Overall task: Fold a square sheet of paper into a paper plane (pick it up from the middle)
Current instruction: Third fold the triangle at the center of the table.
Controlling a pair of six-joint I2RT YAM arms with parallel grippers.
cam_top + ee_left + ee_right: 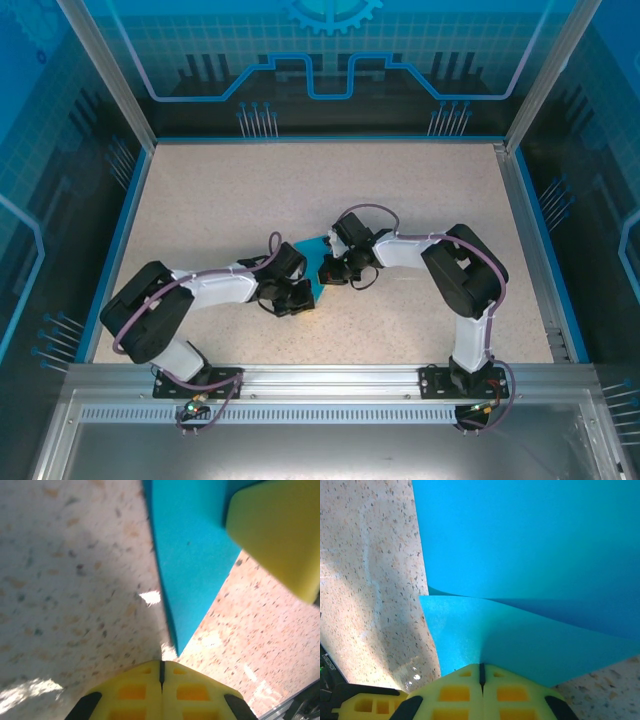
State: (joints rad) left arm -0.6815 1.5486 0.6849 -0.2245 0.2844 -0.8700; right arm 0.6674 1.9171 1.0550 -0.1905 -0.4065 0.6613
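The square sheet of paper is teal-blue and lies partly folded on the speckled table between my two arms. In the right wrist view the larger part of the sheet lies flat while a smaller flap folds over its near side. My right gripper is shut, its yellow tips resting on the flap's near edge. In the left wrist view a pointed corner of the paper ends just ahead of my left gripper, which is shut with nothing in it. The right gripper's fingertip sits on the paper there.
The two grippers nearly touch at the table's middle. A blue-edged wall bounds the far side, and an aluminium rail runs along the near edge. The left gripper's yellow finger shows at the right wrist view's lower left.
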